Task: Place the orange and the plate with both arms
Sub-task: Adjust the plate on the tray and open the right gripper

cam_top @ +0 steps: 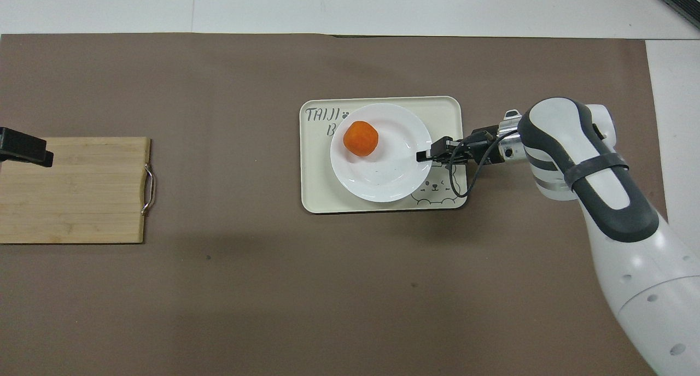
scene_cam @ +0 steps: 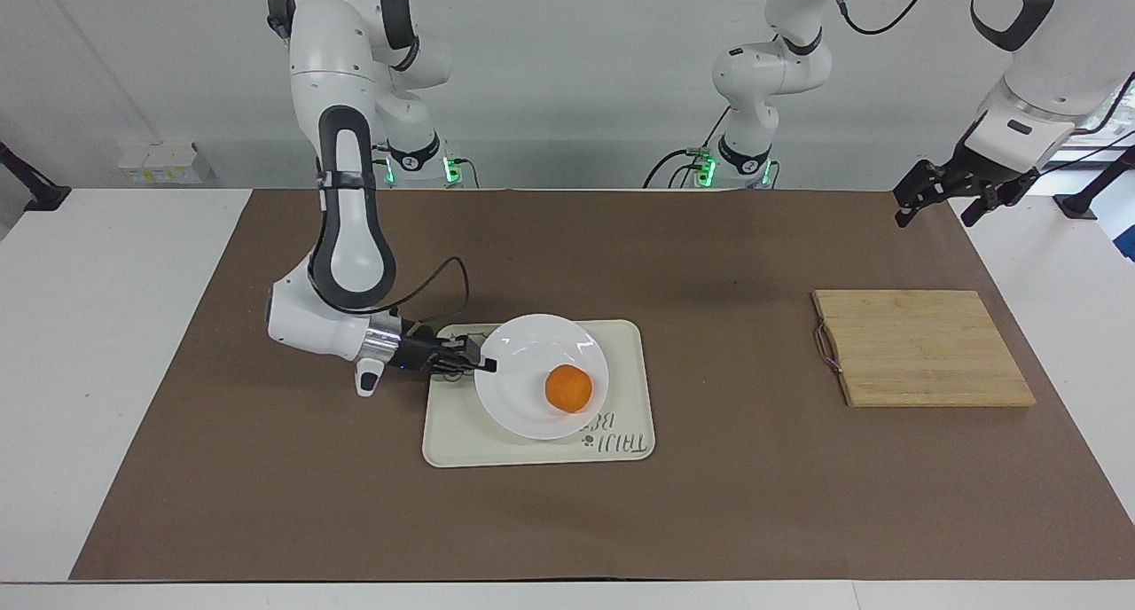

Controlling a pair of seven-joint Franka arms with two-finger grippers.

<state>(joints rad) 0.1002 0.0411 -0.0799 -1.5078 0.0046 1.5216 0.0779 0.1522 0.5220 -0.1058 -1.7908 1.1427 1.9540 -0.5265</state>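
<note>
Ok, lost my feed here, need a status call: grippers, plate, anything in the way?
Right gripper shut on plate rim, over the tray. Orange on plate. Left gripper open, waiting above the cutting board's end. Nothing in the way.

Orange (scene_cam: 567,388) on white plate (scene_cam: 519,406), on tray (scene_cam: 461,433).

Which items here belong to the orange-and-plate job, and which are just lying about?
In the job:
- orange, on the plate
- plate, on the tray
- right gripper, shut on the plate's rim
- left gripper, open, waiting

Lying about:
- wooden cutting board
</note>
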